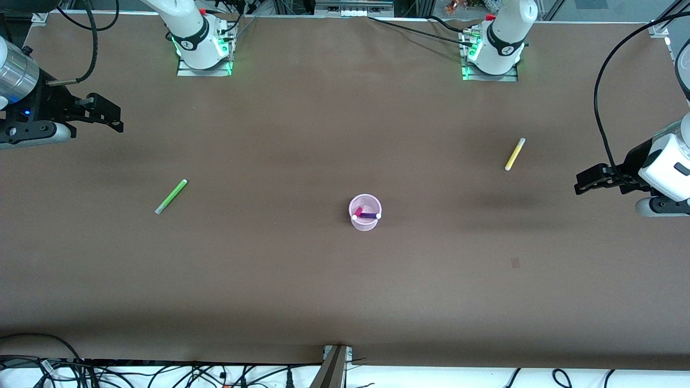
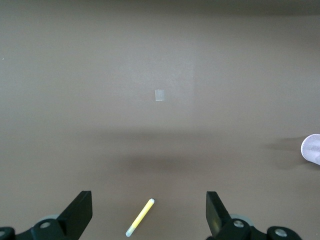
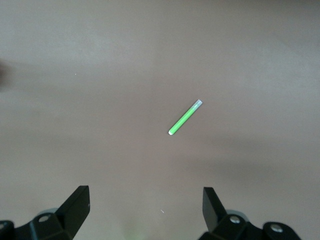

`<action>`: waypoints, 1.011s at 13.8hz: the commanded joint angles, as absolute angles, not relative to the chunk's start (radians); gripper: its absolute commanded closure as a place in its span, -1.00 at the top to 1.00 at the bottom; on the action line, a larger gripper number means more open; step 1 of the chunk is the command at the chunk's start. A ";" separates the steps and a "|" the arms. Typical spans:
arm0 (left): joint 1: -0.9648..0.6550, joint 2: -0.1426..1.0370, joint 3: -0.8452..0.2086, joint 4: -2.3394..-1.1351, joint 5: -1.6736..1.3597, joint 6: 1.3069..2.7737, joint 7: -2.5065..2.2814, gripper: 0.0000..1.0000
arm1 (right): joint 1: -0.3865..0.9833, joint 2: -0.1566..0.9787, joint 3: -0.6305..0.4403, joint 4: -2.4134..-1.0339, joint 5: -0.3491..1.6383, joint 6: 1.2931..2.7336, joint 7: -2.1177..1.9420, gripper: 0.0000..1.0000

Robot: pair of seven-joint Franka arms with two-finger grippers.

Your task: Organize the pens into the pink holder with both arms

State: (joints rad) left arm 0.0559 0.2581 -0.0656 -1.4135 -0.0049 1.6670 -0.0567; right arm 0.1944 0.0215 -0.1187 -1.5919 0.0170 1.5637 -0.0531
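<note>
The pink holder [image 1: 365, 222] stands mid-table with a magenta pen [image 1: 358, 212] and a dark purple pen [image 1: 370, 215] leaning inside it. A light green pen [image 1: 171, 196] [image 3: 185, 118] lies flat toward the right arm's end. A yellow pen [image 1: 515, 154] [image 2: 140, 217] lies flat toward the left arm's end, farther from the front camera than the holder. My right gripper [image 1: 110, 116] [image 3: 145, 192] hangs open and empty over bare table beside the green pen. My left gripper [image 1: 585, 181] [image 2: 149, 196] hangs open and empty over the table close to the yellow pen. The holder's edge [image 2: 312, 148] shows in the left wrist view.
The brown table cover [image 1: 323, 134] runs the full width. A small pale patch [image 1: 515, 263] [image 2: 159, 95] marks it nearer the front camera than the yellow pen. Both arm bases [image 1: 204, 48] [image 1: 493, 54] stand along the table's top edge. Cables lie along the front edge.
</note>
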 commanded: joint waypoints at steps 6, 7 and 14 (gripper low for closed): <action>0.061 0.255 -0.067 -1.408 -0.008 1.655 -0.043 1.00 | 0.184 0.025 -0.112 -1.572 0.018 1.551 -0.058 1.00; 0.061 0.255 -0.067 -1.407 -0.008 1.655 -0.044 1.00 | 0.184 0.025 -0.112 -1.572 0.018 1.549 -0.058 1.00; 0.058 0.255 -0.067 -1.407 -0.008 1.655 -0.045 1.00 | 0.184 0.026 -0.118 -1.572 0.020 1.546 -0.055 1.00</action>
State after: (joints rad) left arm 0.0562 0.2580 -0.0656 -1.4133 -0.0049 1.6670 -0.0562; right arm 0.1944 0.0215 -0.1210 -1.5918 0.0170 1.5637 -0.0529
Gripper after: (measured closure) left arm 0.000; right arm 0.000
